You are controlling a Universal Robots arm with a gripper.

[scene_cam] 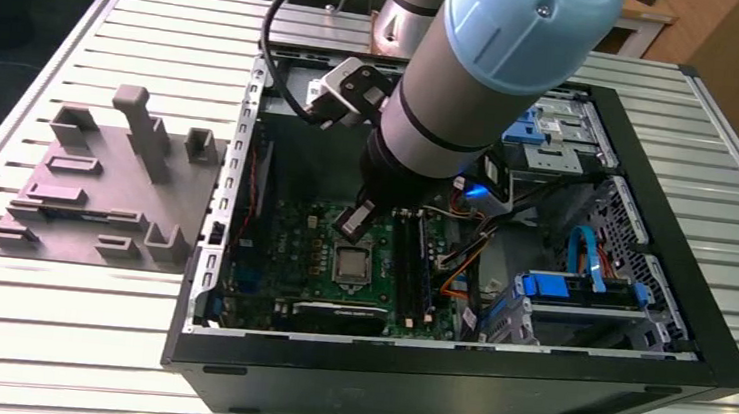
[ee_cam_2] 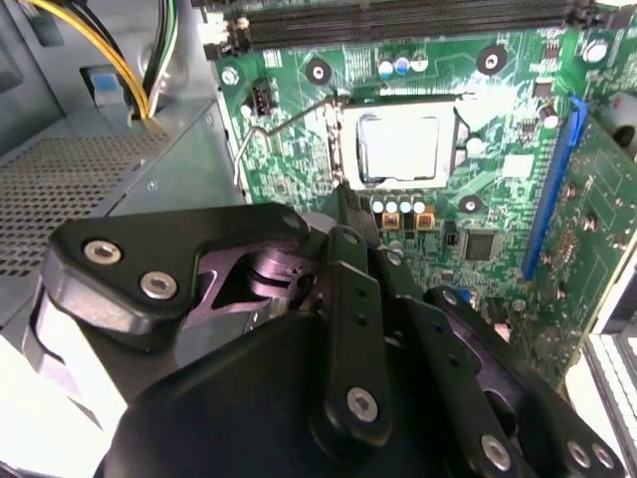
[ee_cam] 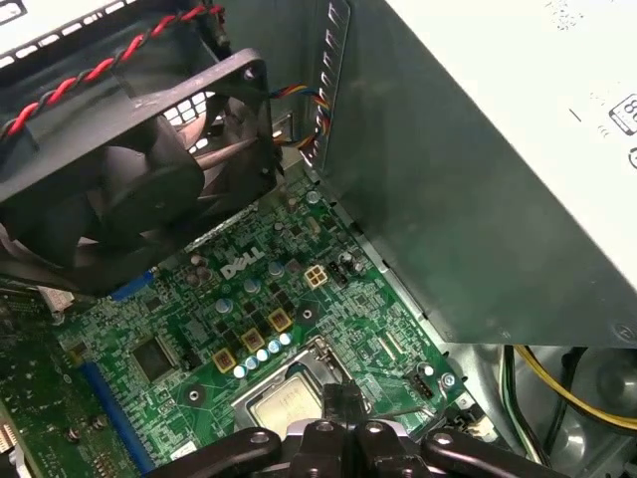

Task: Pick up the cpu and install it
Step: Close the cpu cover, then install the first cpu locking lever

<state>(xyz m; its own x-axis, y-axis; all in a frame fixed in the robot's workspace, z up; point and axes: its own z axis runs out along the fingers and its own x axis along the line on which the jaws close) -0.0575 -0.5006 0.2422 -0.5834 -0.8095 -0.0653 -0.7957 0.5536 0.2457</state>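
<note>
The cpu [ee_cam_2: 400,144] lies flat in the silver-framed socket [ee_cam_2: 343,139] on the green motherboard [ee_cam_2: 508,119], its silvery top facing up. It shows again in the first wrist view as the cpu [ee_cam: 287,408], and in the exterior view as a small square [scene_cam: 352,264]. My gripper [ee_cam_2: 345,201] hangs just over one edge of the socket, fingers together with nothing between them. The same gripper [ee_cam: 338,396] sits beside the chip, and from outside it is seen as the gripper [scene_cam: 352,224] inside the open case. The socket's thin wire lever [ee_cam_2: 284,118] sticks out, unlatched.
The open black computer case [scene_cam: 687,245] surrounds the arm. A black fan [ee_cam: 119,169] and a large grey box [ee_cam: 498,149] stand close by. Memory slots [ee_cam_2: 398,20], a blue slot [ee_cam_2: 552,189] and yellow cables [ee_cam_2: 119,60] border the socket. A grey moulded plate [scene_cam: 103,194] lies on the slatted table.
</note>
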